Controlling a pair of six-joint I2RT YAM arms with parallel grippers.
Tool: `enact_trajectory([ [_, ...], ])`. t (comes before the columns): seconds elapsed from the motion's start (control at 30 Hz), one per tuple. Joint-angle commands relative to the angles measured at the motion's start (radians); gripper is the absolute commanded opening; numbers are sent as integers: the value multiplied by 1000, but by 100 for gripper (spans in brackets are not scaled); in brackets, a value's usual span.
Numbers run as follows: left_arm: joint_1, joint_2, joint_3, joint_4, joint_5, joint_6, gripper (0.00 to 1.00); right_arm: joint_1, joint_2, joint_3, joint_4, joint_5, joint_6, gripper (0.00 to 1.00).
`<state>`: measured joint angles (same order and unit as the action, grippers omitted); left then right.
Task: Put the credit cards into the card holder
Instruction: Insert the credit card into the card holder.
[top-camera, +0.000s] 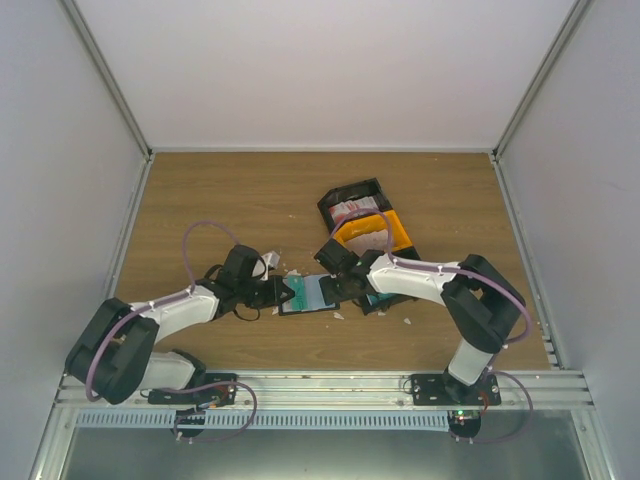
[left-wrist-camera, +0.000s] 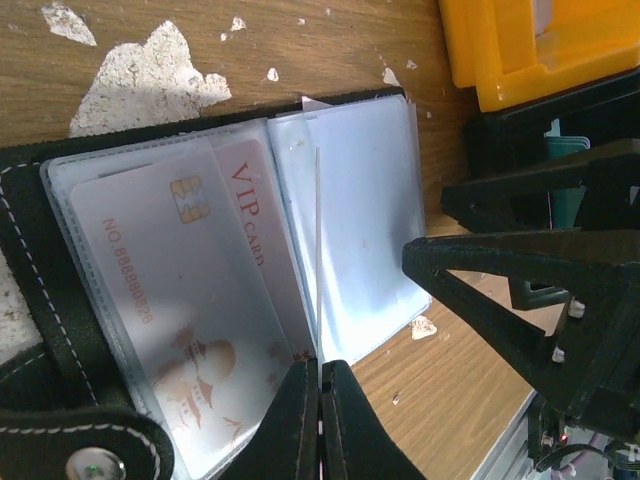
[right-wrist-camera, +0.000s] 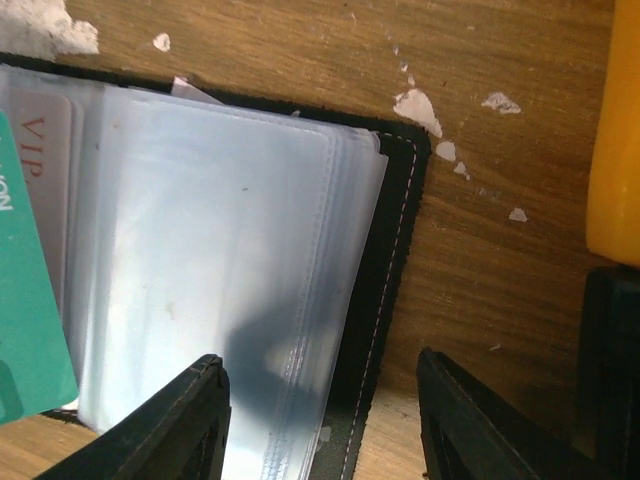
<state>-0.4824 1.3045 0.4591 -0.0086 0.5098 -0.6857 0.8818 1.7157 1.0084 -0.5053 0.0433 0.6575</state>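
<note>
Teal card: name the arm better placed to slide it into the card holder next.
Left. The left gripper is shut on the teal card, held edge-on over the open card holder. The right gripper is open and empty, straddling the holder's edge, and is likely better used for steadying it.

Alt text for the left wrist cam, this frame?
The shut left pincer holds a thin card edge-on, upright over the open black card holder and its clear pockets. A pale VIP card already sits in a left pocket. The open right pincer is at the right; a yellow tray stands behind on the wooden table.
</note>
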Motion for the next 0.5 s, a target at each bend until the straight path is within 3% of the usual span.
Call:
enact_trajectory([
  [0.0, 11, 23, -2, 70, 28, -12, 0, 11, 32, 15, -19, 0, -11, 51],
  [0.47, 28, 58, 30, 93, 62, -57, 0, 12, 56, 6, -45, 6, 5, 38],
])
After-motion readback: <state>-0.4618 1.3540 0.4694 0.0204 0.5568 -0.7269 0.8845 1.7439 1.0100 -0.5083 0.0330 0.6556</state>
